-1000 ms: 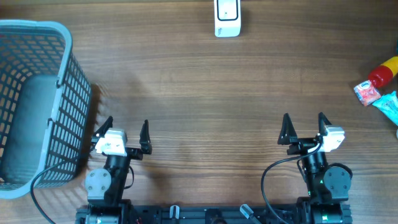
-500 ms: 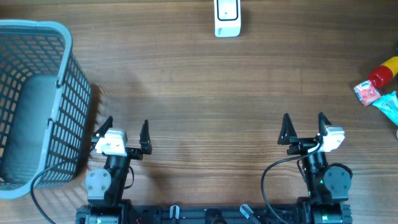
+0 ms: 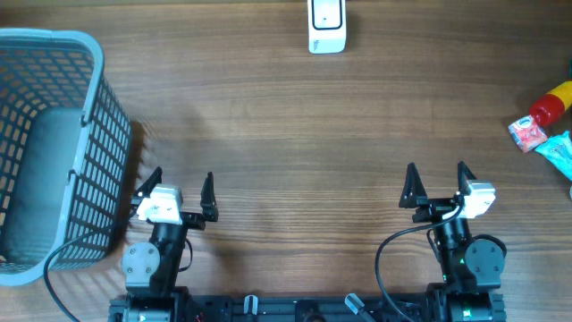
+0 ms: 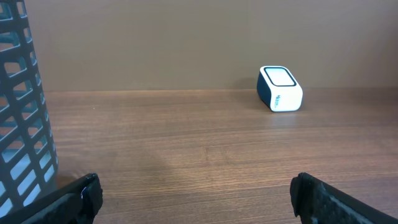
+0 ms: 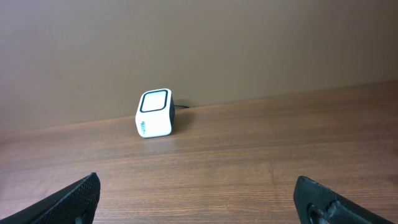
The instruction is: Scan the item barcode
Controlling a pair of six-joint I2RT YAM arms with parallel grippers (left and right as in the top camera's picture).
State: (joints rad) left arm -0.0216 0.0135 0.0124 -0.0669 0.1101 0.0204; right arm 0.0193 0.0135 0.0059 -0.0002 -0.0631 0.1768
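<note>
- Both tools are empty. The left gripper (image 3: 182, 177) and the right gripper (image 3: 436, 168) stand with jaws spread as wide as they go, holding nothing, well above the table at 6 o'clock.
- The items to scan lie at 3 o'clock, against the edge of the overhead view: a red and yellow bottle (image 3: 552, 102), a pink packet (image 3: 527, 134) and a teal packet (image 3: 559, 152), packed close together. The scanner (image 3: 326, 25) sits at 12 o'clock with its window tilted upward.
- The items are crowded, so wide jaws coming down on one could catch or shove its neighbour.
- The teal packet is partly out of view. I cannot tell how near the table edge is, so a nudge toward 3 o'clock could send it over.
- A soft packet may crumple in the grip and crease its barcode. No view shows which face carries the code.
- The scanner looks small and light, so an item brought in too low could knock it askew.
- The middle of the table, from 6 to 12 o'clock, is bare wood. The right arm has a free path from 3 o'clock to the scanner.
- The basket (image 3: 105, 161) fills the 9 o'clock side just beside the left gripper, leaving that arm little room to swing outward.
</note>
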